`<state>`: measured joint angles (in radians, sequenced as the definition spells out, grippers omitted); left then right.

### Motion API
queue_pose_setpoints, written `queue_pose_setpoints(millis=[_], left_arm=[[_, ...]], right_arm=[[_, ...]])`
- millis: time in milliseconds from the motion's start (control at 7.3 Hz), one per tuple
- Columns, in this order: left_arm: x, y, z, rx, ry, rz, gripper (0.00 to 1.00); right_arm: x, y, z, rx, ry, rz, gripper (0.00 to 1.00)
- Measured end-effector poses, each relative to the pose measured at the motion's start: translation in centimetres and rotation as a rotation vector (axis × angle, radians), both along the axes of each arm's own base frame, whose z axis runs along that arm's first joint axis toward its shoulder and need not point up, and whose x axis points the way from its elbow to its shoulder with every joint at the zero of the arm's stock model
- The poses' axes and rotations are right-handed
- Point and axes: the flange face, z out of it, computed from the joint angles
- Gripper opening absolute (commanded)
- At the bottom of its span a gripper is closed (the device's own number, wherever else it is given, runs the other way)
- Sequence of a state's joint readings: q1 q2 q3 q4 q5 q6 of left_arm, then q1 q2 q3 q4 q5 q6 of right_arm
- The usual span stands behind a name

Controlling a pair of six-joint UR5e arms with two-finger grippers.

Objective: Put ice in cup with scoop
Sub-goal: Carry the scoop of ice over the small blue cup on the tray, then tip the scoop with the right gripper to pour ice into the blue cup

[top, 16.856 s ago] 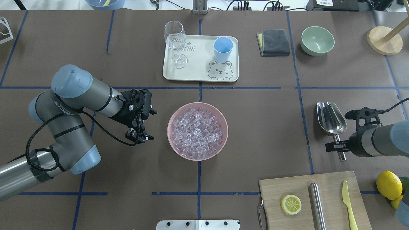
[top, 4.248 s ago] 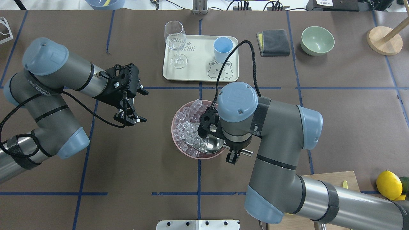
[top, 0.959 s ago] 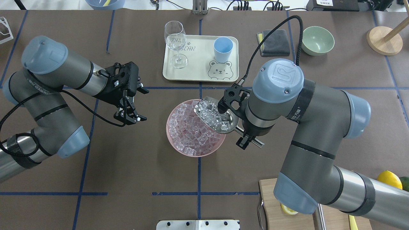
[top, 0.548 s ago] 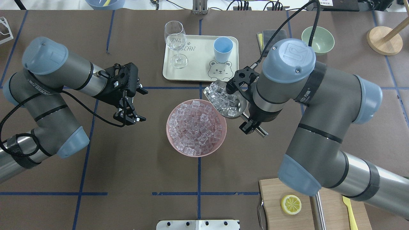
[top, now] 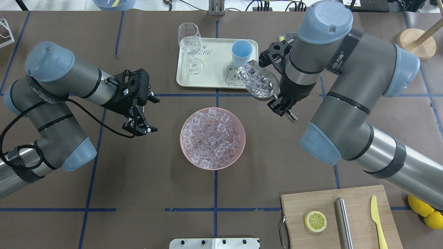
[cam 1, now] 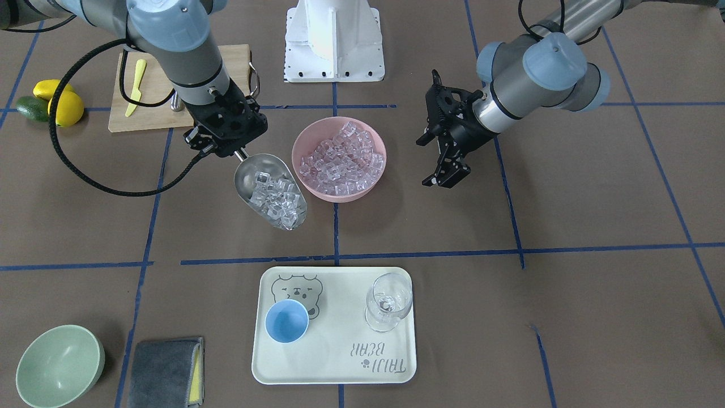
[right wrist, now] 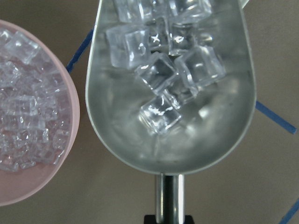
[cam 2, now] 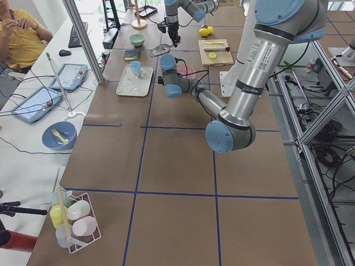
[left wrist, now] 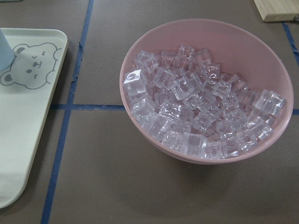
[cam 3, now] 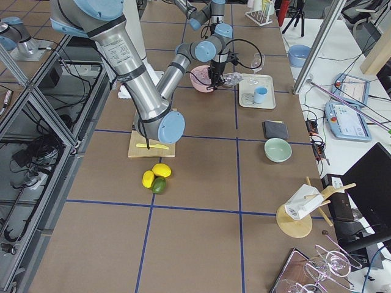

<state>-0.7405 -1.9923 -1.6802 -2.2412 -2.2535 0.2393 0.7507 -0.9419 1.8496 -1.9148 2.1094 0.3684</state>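
Note:
My right gripper (top: 282, 104) is shut on the rod handle of the steel scoop (top: 260, 82). The scoop is loaded with ice (top: 255, 76) and held in the air between the pink bowl (top: 181, 138) and the tray (top: 214, 74). Its mouth points at the light-blue cup (top: 241, 52), which stands empty on the tray. The right wrist view shows several cubes (right wrist: 163, 70) in the scoop's trough (right wrist: 210, 140). More ice (cam 1: 340, 158) fills the pink bowl. My left gripper (top: 141, 127) is open and empty, left of the bowl.
A clear stemmed glass (top: 189, 43) stands on the tray's left. A pale green bowl (cam 1: 59, 374) and a grey cloth (cam 1: 167, 371) lie beyond the right arm. A cutting board (top: 356, 200) holds a lemon slice (top: 315, 221), a steel cylinder (top: 343, 223) and a yellow knife (top: 377, 221). Lemons (top: 427, 211) lie beside it.
My right arm has lifted the ice-filled scoop out of the pink bowl and carried it away from me toward the tray and cup. The left arm has stayed almost still.

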Motion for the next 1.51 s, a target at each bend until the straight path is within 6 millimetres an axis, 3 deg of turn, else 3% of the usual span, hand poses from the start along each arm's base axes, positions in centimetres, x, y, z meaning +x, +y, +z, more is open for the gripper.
queue_pose_setpoints(millis=[685, 1233, 1507], left_arm=[[0.1, 0.0, 0.2, -0.003, -0.003, 0.002, 1.00], [0.2, 0.0, -0.1, 0.001, 0.001, 0.003, 1.00], [0.3, 0.1, 0.0, 0.000, 0.000, 0.004, 1.00]], right_arm=[[-0.7, -8.0, 1.7, -0.041, 0.060, -0.006, 0.00], [-1.7, -12.8, 2.0, 0.016, 0.120, -0.082, 0.00], [-1.4, -14.2, 2.3, 0.065, 0.165, -0.151, 0.00]])
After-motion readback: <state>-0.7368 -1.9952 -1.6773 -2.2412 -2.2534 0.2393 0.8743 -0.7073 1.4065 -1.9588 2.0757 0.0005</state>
